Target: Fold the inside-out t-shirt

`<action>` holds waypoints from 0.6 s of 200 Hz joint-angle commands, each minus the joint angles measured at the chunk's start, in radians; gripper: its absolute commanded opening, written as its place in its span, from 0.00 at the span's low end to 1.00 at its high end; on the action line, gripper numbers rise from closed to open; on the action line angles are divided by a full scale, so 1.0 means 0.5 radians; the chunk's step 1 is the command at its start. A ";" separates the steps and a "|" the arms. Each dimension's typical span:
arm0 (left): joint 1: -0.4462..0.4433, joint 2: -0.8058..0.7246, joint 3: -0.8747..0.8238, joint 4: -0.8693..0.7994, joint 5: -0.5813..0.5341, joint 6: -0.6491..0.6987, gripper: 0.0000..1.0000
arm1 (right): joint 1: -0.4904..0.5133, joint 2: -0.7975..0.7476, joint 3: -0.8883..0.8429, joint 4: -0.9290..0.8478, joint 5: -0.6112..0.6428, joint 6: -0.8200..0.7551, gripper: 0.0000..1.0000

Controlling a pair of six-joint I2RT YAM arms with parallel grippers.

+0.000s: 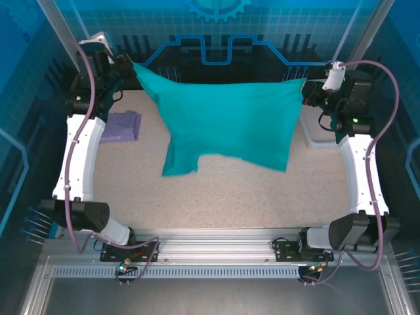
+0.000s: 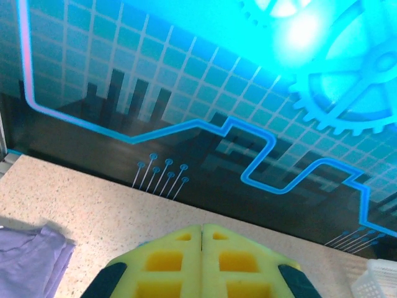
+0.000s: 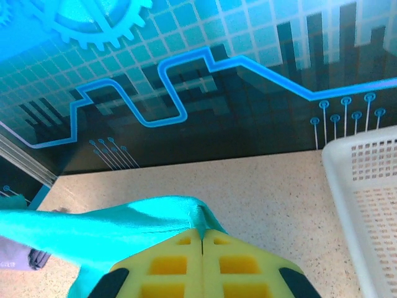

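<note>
The inside-out t-shirt [image 1: 230,118] is a plain teal-green cloth, held up and stretched between both grippers near the back wall, its lower part hanging down to the table. My left gripper [image 1: 129,66] is shut on the shirt's upper left corner. In the left wrist view the yellow fingers [image 2: 180,261] of this gripper [image 2: 203,226] are pressed together, and the cloth itself is hidden there. My right gripper [image 1: 306,85] is shut on the upper right corner. The right wrist view has the teal cloth [image 3: 124,226] pinched at the tips of that gripper [image 3: 203,231].
A folded lavender-purple garment [image 1: 122,126] lies on the table at the left [image 2: 31,261]. A white mesh basket [image 1: 316,136] stands at the right, close beside the right gripper [image 3: 366,205]. The blue patterned back wall [image 1: 210,39] rises just behind both grippers.
</note>
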 commanded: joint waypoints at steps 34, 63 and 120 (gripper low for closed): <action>0.020 -0.790 -0.233 0.193 0.091 -0.049 0.00 | 0.022 -0.569 0.077 -0.092 -0.031 -0.068 0.00; 0.020 -1.133 -0.272 0.189 0.090 -0.056 0.00 | 0.023 -0.878 0.122 -0.205 0.003 -0.065 0.00; 0.020 -1.213 -0.112 0.179 0.044 0.016 0.00 | 0.023 -1.084 0.345 -0.355 0.080 -0.117 0.00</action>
